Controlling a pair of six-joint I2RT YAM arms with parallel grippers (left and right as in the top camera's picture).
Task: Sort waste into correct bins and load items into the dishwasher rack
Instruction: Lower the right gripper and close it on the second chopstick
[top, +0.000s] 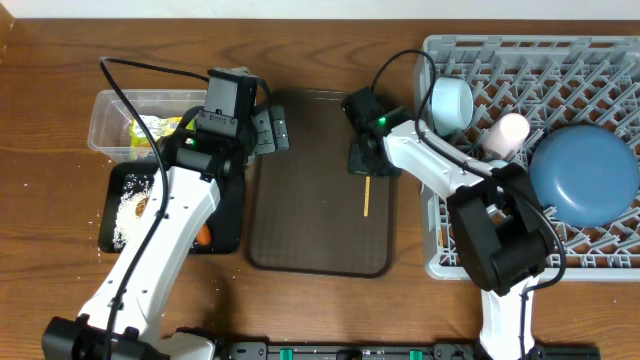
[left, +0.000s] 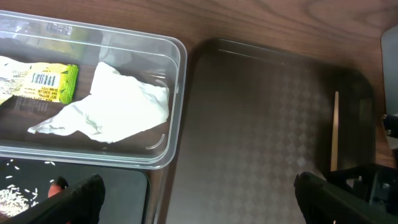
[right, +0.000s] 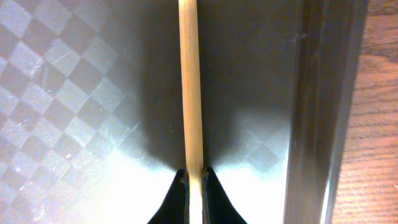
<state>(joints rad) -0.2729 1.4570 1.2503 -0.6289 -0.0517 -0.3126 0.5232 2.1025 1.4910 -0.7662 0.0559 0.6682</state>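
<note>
**Chopstick pinched over the serving tray**

The right gripper (right: 194, 180) is seen shut tight on a thin wooden chopstick (right: 190, 81), which is clamped at one end between the two fingertips. The stick is stretched out over the dark brown serving tray (right: 74, 93), close to its right rim; whether it touches the tray cannot be told. The left gripper (left: 199, 202) is held wide apart with nothing in it, above the serving tray's left part. Just beside that, a crumpled white napkin (left: 118, 106) and a yellow-green wrapper (left: 50, 84) are contained in the clear tub (left: 177, 93). White rice (top: 130, 205) and an orange carrot stick (top: 204, 236) are held in the adjoining black tray (top: 225, 215). Right of the serving tray, a blue plate (top: 585, 180), a pink cup (top: 505, 135) and a light blue cup (top: 452, 102) are lodged in the grey dishwasher rack (top: 600, 55)
</note>
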